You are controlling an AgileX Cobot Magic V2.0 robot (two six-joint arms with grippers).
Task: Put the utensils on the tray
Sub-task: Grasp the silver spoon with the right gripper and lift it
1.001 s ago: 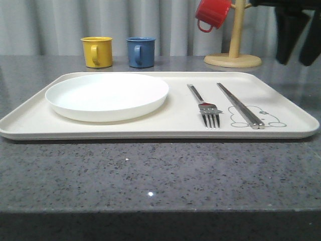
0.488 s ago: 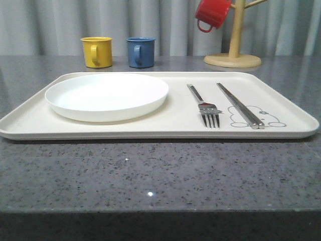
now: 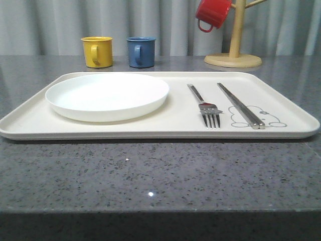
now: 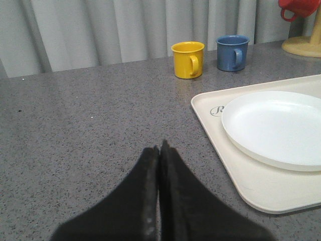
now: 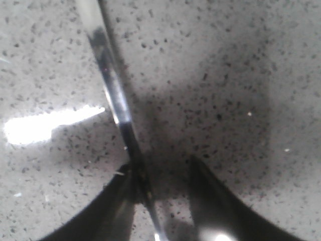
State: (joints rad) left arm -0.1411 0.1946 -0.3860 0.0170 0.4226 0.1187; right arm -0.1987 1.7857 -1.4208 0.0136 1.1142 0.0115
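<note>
The cream tray (image 3: 150,134) lies across the table's middle. On it are a white plate (image 3: 107,95) at the left, a silver fork (image 3: 205,108) and a pair of chopsticks (image 3: 241,105) at the right. My left gripper (image 4: 159,148) is shut and empty over bare counter, short of the tray's (image 4: 235,175) corner and the plate (image 4: 276,125). My right gripper (image 5: 161,170) is open, low over the speckled counter. A slim silver utensil handle (image 5: 113,90) lies there, running between the fingers and close against one of them (image 5: 123,193). Which utensil it is stays hidden.
A yellow mug (image 3: 97,51) and a blue mug (image 3: 140,51) stand behind the tray. A red mug (image 3: 213,13) hangs on a wooden stand (image 3: 235,35) at the back right. Grey curtains close off the far side.
The dark right arm that showed at the top right of the front view one second ago has left that view. Nothing on the tray has moved.
</note>
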